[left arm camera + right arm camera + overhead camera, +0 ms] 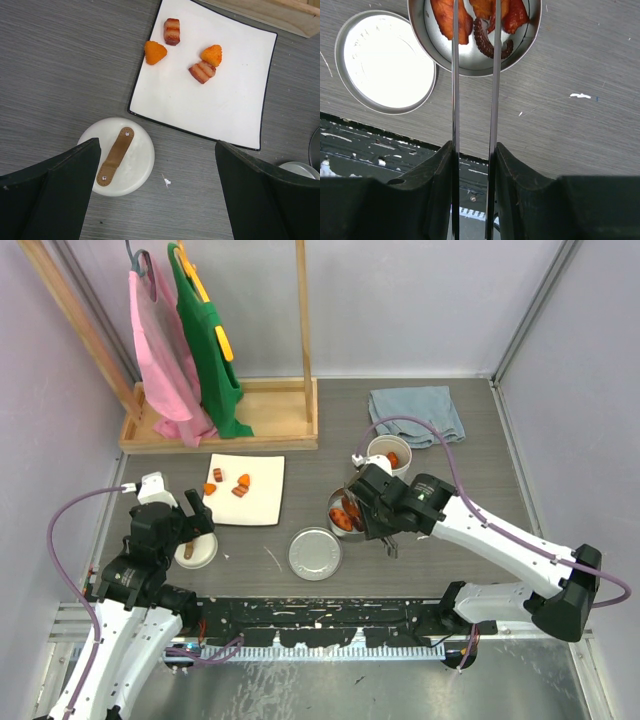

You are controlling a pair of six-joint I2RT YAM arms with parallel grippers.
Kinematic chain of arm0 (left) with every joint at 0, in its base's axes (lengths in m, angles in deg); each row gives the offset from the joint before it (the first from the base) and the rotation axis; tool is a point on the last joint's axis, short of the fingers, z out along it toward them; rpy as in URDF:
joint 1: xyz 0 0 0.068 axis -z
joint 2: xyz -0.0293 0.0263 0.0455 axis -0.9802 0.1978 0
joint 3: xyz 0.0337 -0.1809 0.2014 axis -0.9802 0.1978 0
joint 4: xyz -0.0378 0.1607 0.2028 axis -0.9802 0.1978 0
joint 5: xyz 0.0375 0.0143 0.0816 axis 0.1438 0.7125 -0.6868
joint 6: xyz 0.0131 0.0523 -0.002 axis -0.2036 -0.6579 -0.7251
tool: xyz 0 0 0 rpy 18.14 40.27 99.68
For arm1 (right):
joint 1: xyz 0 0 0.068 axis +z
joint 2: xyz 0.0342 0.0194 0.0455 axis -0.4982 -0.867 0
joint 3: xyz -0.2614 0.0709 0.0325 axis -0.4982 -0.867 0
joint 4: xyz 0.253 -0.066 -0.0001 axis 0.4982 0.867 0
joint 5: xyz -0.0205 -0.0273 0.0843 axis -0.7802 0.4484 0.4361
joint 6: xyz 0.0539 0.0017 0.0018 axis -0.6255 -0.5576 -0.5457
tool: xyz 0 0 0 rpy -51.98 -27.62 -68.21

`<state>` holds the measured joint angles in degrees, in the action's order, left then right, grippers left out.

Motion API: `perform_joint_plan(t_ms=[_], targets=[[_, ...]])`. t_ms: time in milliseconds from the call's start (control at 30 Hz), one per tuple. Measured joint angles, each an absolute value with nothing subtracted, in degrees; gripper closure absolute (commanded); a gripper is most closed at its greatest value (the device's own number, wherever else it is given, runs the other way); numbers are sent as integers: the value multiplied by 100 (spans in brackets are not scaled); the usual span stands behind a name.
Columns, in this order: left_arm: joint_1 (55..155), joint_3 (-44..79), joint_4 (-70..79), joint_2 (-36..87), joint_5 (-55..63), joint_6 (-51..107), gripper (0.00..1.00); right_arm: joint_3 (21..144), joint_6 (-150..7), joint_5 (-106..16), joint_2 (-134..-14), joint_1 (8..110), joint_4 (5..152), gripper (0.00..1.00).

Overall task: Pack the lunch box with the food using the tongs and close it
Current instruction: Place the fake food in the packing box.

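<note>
Steel and white share the worktop in the top view. The steel tin sits mid-worktop, part-filled and partly under the right gripper. The white tub is just behind it, and the steel lid is just in front, to the left. Four pieces of food lie on the white plate, well left of the tin. The left gripper hangs over the white lid. With both lids off, packing looks about midway.

From the left wrist, that gripper's jaws stand fully apart with nothing between them. The brown-handled lid lies below, near the plate's black-rimmed corner.

From the right wrist, the gripper is closed narrowly on the tongs. Their two arms run parallel into the tin, over orange-red pieces and a dark tentacle-like one. The tips are cut off at the top, so I cannot tell whether they pinch anything. Next, I judge, the tongs must rise clear of the tin's rim, then cross bare worktop to the plate. The tub and steel lid hem the tin; leftward is the open way.
</note>
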<state>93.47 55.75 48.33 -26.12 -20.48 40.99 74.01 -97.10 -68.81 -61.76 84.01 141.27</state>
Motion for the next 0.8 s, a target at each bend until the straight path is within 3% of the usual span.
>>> perform_joint_plan(t_ms=[500,800], targets=[[9344,5575,4833,-2612,-2048,4099,2,7042,-9666,-6540,-6484,8401,13655,60],[9347,5575,4833,-2610,-2050,4099,2,7042,-9653,-6348,-6803,8401,13402,54]])
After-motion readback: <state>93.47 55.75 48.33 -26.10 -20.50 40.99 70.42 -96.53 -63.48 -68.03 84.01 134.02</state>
